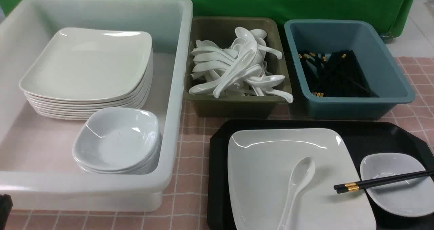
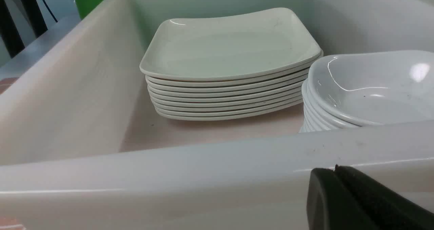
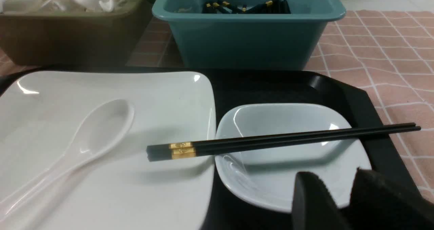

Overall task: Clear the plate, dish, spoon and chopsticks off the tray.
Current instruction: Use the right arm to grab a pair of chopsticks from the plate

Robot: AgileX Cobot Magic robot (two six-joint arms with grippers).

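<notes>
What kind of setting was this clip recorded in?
Probably a mock dish-sorting station rather than a working kitchen: green cloth hangs behind, a tub holds stacked plates, and separate bins hold spoons and chopsticks.

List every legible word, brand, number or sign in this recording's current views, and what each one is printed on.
No text is readable anywhere.
Chopsticks: small dark marks on the gold bands, too small and blurred to read.
Plate, dish, spoon, tray: none seen.
</notes>
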